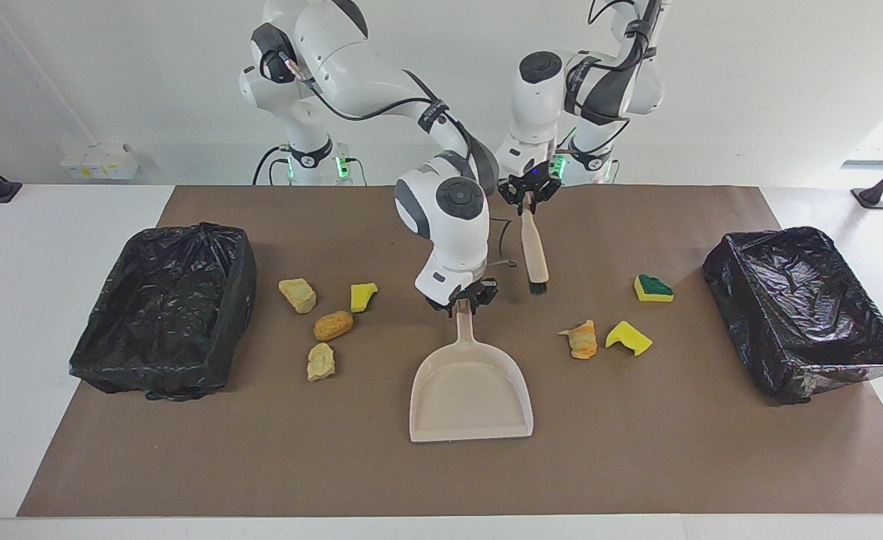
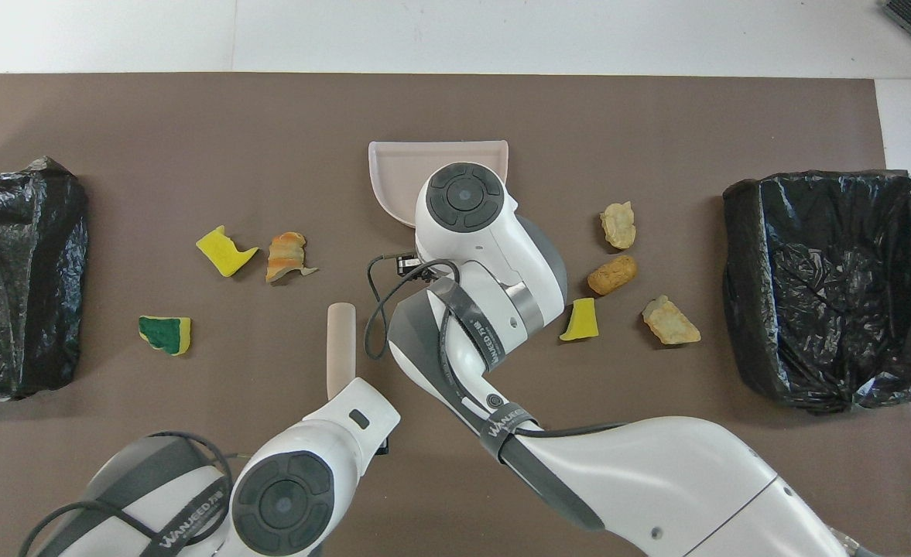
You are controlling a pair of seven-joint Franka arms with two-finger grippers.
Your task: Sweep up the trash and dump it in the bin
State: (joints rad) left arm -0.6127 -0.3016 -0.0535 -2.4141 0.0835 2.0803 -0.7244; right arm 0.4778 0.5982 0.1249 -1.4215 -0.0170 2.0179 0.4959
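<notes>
A beige dustpan (image 1: 471,390) (image 2: 401,166) lies flat mid-table with its handle toward the robots. My right gripper (image 1: 462,303) is closing on that handle's end. My left gripper (image 1: 529,196) is shut on the top of a beige brush (image 1: 534,255) (image 2: 340,348), whose black bristles (image 1: 537,286) point down at the mat beside the dustpan's handle. The trash lies in two groups. Toward the right arm's end are a tan lump (image 1: 297,294), a yellow sponge chunk (image 1: 363,296), an orange lump (image 1: 333,325) and another tan lump (image 1: 321,361). Toward the left arm's end are a green-faced sponge (image 1: 653,288), an orange-streaked lump (image 1: 582,339) and a yellow sponge chunk (image 1: 629,337).
Two bins lined with black bags stand on the brown mat (image 1: 636,450): one bin (image 1: 231,300) (image 2: 741,309) at the right arm's end, the other bin (image 1: 726,277) (image 2: 60,232) at the left arm's end. In the overhead view both grippers are hidden under their wrists.
</notes>
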